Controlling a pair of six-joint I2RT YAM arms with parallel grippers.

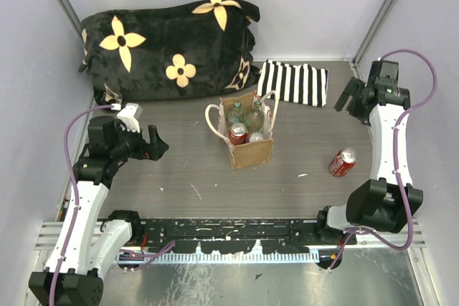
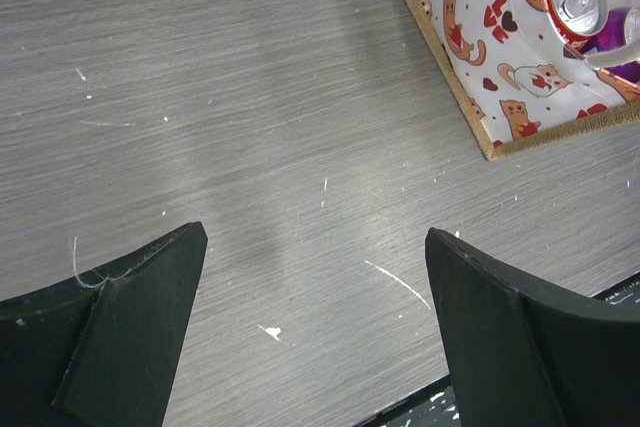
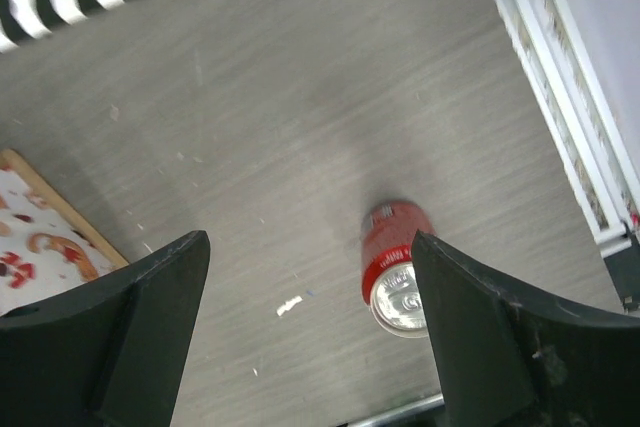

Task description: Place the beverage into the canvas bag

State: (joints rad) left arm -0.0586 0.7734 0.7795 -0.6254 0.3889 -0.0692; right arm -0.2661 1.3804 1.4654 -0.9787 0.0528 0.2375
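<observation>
Top external shows the canvas bag (image 1: 251, 153) holding drinks (image 1: 238, 132); one red can (image 1: 343, 162) lies right of it, ungrasped. Left fingers (image 2: 110, 337) and right fingers (image 3: 110, 337) spread, empty.

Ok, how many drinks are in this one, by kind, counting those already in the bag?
Cans: 3, a red can and a second can in the bag, a loose red can outside it.
Bottles: 2, left bottle and right bottle, both in the bag.
Total: 5
</observation>
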